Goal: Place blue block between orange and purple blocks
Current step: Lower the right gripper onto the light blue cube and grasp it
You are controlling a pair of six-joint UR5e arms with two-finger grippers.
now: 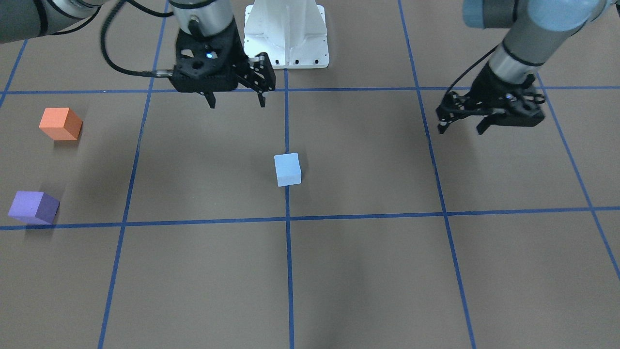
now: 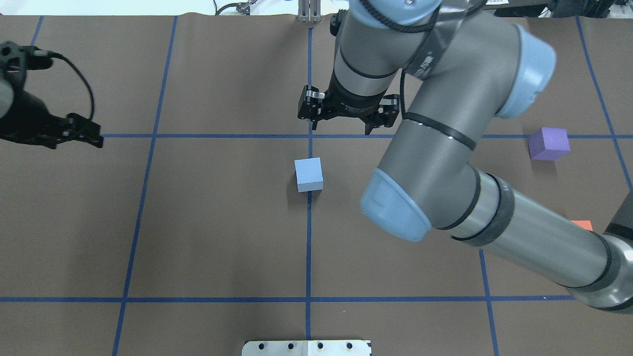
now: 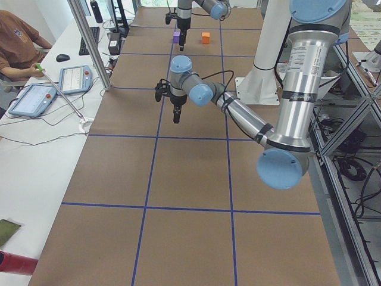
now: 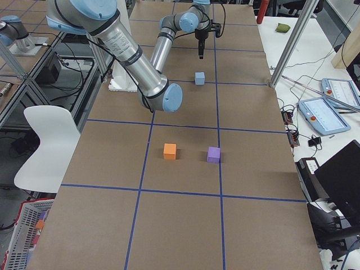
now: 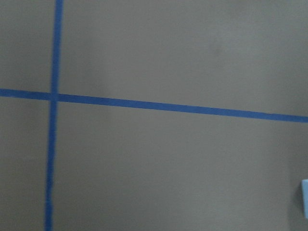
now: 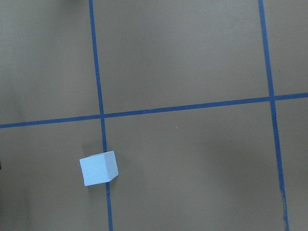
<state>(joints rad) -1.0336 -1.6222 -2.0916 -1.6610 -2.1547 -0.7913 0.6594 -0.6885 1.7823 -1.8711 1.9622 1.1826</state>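
My right jaws, wide open and empty, hang upper left of the centred blue block [image 1: 287, 169]; I should align squarely over its faces before descending.

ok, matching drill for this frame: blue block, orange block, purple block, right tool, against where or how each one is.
Things:
1 blue block
2 orange block
3 purple block
4 right tool

Places or states:
A open, empty, in the air
B on the centre tape line
C robot's right side, nearer its base
D robot's right side, farther from its base

Pairs: 1-B; 2-C; 3-D; 4-A
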